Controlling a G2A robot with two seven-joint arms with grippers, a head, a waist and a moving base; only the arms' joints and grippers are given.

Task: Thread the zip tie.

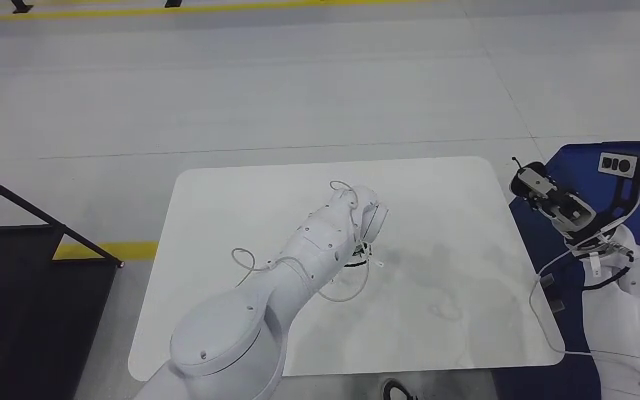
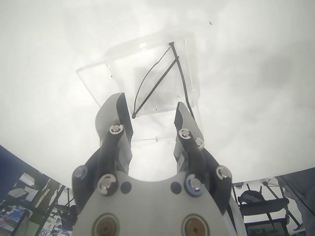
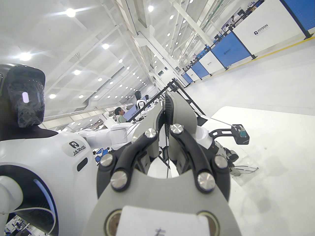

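Left wrist view: the left pincer (image 2: 150, 101) hangs, jaws apart, over a clear box (image 2: 98, 74) on the table (image 1: 450, 200), where the zip tie (image 2: 157, 82) lies. Right pincer (image 3: 165, 96) is pressed together, off right. Grabbing and threading look left to do.

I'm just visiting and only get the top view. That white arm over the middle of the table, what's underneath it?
Observer: A clear plastic tray with black zip ties lying inside; the left wrist view looks straight at it.
Operator: Has it grabbed one?
Observer: No. Its jaws stand open over the tray, gripping nothing.
Operator: And the arm off to the right?
Observer: Its jaws are shut and tilted upward, away from the tray.
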